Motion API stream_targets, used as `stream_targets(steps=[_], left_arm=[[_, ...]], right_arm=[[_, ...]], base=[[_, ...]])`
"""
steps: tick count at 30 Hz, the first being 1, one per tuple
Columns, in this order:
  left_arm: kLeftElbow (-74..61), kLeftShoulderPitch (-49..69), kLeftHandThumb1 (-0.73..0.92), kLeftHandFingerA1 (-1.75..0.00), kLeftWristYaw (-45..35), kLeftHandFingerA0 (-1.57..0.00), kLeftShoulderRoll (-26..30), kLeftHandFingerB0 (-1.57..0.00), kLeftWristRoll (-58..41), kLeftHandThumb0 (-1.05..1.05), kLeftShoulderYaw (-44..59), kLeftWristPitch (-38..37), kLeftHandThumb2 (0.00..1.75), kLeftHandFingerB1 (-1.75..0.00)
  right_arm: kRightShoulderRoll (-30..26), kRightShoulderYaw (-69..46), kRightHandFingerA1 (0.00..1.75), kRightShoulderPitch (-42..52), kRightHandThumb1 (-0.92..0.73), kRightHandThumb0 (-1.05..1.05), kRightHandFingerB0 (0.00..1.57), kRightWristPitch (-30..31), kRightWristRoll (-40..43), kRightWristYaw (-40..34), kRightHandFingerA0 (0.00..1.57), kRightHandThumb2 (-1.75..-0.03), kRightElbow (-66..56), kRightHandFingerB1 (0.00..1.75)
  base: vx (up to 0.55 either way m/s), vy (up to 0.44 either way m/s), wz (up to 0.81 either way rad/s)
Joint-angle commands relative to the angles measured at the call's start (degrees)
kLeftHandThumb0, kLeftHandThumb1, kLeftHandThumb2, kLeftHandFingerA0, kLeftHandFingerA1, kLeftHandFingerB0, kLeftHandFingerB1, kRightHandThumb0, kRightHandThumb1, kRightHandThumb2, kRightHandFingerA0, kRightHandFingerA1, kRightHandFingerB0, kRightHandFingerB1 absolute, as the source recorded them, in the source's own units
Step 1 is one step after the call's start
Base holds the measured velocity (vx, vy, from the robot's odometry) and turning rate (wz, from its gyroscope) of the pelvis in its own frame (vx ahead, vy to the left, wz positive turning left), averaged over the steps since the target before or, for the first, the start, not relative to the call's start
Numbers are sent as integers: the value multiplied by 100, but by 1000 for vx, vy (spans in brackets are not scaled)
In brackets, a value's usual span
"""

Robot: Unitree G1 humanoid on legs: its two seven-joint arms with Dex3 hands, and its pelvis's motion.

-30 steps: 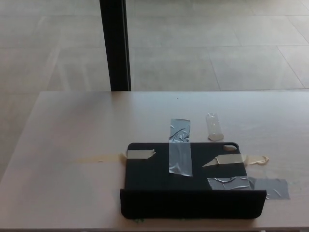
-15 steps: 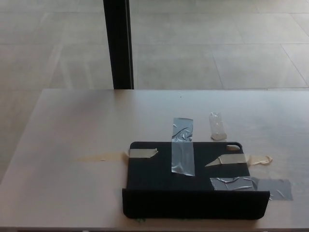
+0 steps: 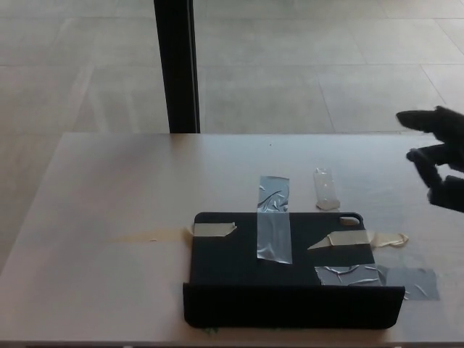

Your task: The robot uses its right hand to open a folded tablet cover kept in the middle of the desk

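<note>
A black tablet cover (image 3: 239,264) lies on the pale desk (image 3: 109,188), near its front edge and a little right of centre. Strips of grey and beige tape (image 3: 273,228) hold it to the desk. Its front flap (image 3: 290,306) stands up along the near edge. My right hand (image 3: 441,156) hangs at the picture's right edge, above the desk and to the upper right of the cover, open, its fingers spread and pointing left. It touches nothing. My left hand does not show.
A short clear tape piece (image 3: 325,190) sticks to the desk behind the cover. A dark vertical post (image 3: 176,65) rises behind the desk's far edge, in front of a tiled floor (image 3: 326,58).
My right hand has come into the picture from the right. The cover and tape stay put; the camera shifted slightly before that.
</note>
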Motion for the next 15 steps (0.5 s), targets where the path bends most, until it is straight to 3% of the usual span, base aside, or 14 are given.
stream_targets(steps=[1,2,3,4,5,6,7,11,12,15], left_arm=[[119,-13,66,-79,-86,-62,311,-36,-311,-85,128,20,103,-65],[121,-16,67,-79,-73,-63,314,-37,-308,-84,126,24,104,-65],[120,-19,67,-79,-64,-63,318,-37,-301,-84,120,31,104,-65],[122,-21,67,-79,-67,-63,322,-36,-303,-84,122,37,104,-65],[123,-21,67,-79,-67,-63,322,-36,-304,-84,122,37,104,-65],[112,-16,67,-80,-89,-64,322,-37,-317,-84,130,42,104,-66],[111,-30,66,-80,-78,-64,331,-36,-334,-84,146,71,103,-65],[148,-19,68,-79,-135,-61,336,-35,-284,-83,95,21,104,-64],[157,-20,91,-77,-139,-61,338,-37,-277,-82,86,32,67,-61],[155,-20,89,-78,-154,-63,345,-38,-296,-82,102,32,67,-62]], right_arm=[[-337,2159,55,-558,-92,-96,35,-743,-2453,1162,53,-73,302,39],[-307,2256,59,-532,-75,-103,30,-755,-2472,1111,49,-92,325,44],[-296,2295,59,-537,-75,-103,30,-739,-2456,1114,49,-92,343,44],[-292,2382,54,-554,-92,-95,32,-746,-2464,1109,50,-73,378,38],[-307,2429,54,-572,-92,-95,32,-737,-2447,1090,50,-73,387,38],[-284,2505,62,-573,-73,-90,28,-758,-2497,999,46,-116,432,50],[-234,2599,56,-611,-91,-100,32,-733,-2521,1013,47,-75,489,39],[-99,3004,53,-730,-92,-94,32,-495,-2666,1140,46,-72,533,36],[-58,3118,56,-761,-92,-95,30,-441,-2704,1182,42,-72,558,38],[21,3399,62,-872,-92,-97,29,-481,-2889,1114,41,-75,685,38]], base=[[0,0,0],[0,0,0],[0,0,0],[0,0,0],[0,0,0],[0,0,0],[0,0,0],[0,0,0],[0,0,0],[0,0,0]])
